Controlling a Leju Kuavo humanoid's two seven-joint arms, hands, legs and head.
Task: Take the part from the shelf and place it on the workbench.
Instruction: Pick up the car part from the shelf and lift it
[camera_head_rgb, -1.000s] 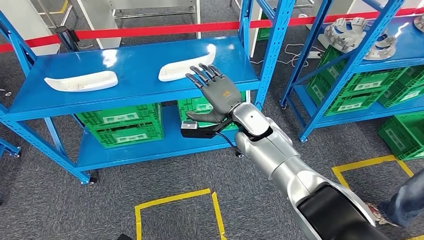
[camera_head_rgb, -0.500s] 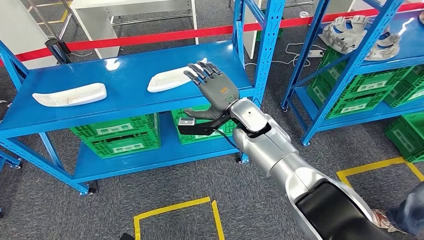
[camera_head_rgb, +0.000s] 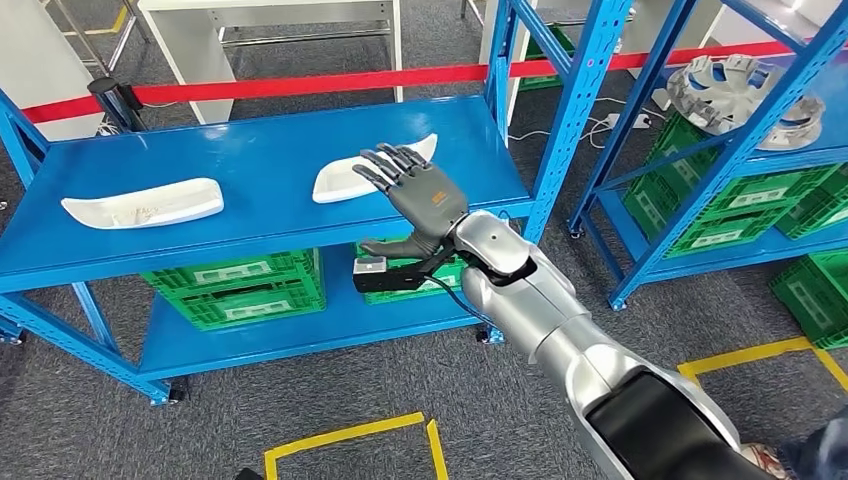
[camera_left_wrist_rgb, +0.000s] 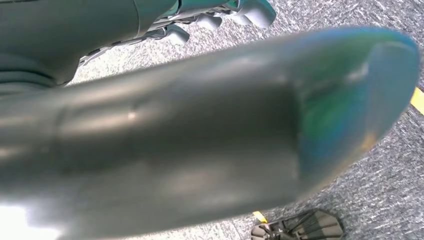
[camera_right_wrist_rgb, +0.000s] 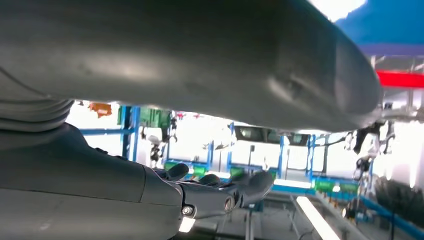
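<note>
**Right hand closes in on the near part**

Over the last second the whole head view shifts, so the camera is moving, not the shelf. Against the shelf itself, though, the right hand (camera_head_rgb: 418, 195) has gained ground: its fingertips, earlier already over the part's right end, now reach a little further over it, near the right front corner of the shelf top (camera_head_rgb: 260, 150). The fingers are spread apart and hold nothing; whether they already touch the part I cannot tell. By my reading this is the end of the reach, with the grasp itself not yet made and the carry to the workbench all still ahead.

The left hand (camera_left_wrist_rgb: 235, 12) appears in the left wrist view over grey carpet; its thick thumb blocks most of the view, so I cannot tell whether its fingers are apart or together.

A second white part (camera_head_rgb: 142, 202) lies toward the shelf top's left end, well apart from the first. Green crates (camera_head_rgb: 240, 280) sit on the lower level. The blue upright (camera_head_rgb: 560, 115) at the right front corner stands just beside the arm's path and is the nearest thing to clip on the way out. A red barrier tape (camera_head_rgb: 330, 80) runs behind the shelf, and a second rack (camera_head_rgb: 700, 160) with metal castings (camera_head_rgb: 740, 95) stands to the right.
</note>
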